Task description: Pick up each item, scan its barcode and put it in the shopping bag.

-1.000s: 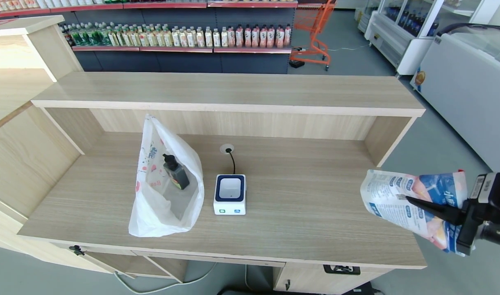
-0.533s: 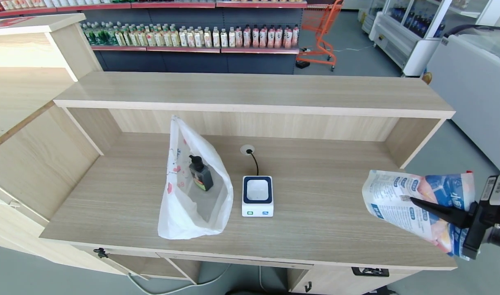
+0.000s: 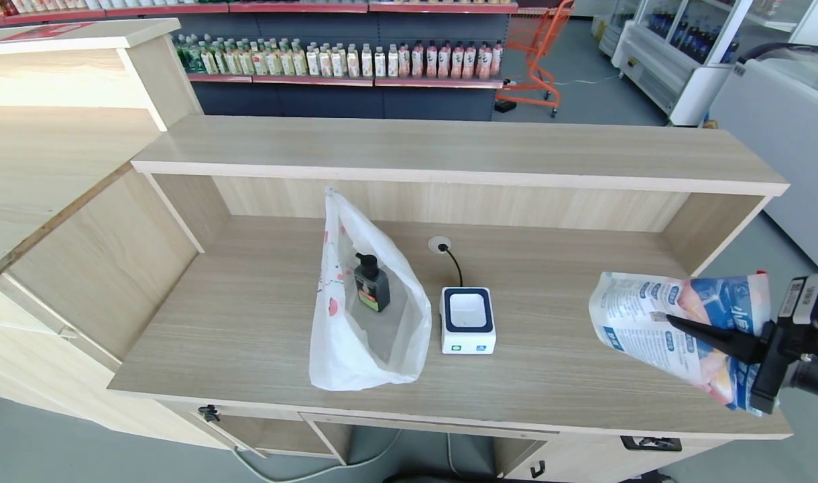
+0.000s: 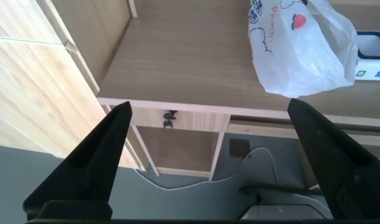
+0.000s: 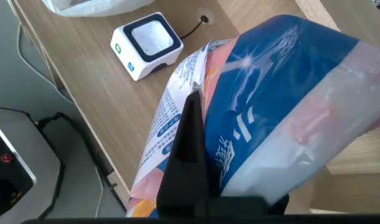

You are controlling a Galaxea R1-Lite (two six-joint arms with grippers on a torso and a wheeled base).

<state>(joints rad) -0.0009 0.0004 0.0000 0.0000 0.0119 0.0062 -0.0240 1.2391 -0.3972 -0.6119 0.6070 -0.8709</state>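
So our right gripper [image 3: 677, 325] is clamped on the pouch [image 3: 633, 305]. One dark finger [image 3: 711, 337] lies across the printed white side, and the other finger is hidden behind the pouch. The pouch sits tilted over the counter's [image 3: 550, 376] front right corner, with its blue-and-pink end back at the wrist and its white end poking out past the fingertip toward the middle of the counter. It's well apart from the scanner [image 3: 468, 320], which sits about mid-counter with its cable running to a hole near the back wall. Just beside the scanner, on its left, the bag [image 3: 345, 349] stands open with a dark bottle [image 3: 372, 285] upright inside. Our left gripper [image 4: 205, 162] has its fingers spread wide with nothing between them, and it hangs off the counter's front edge near the left corner.
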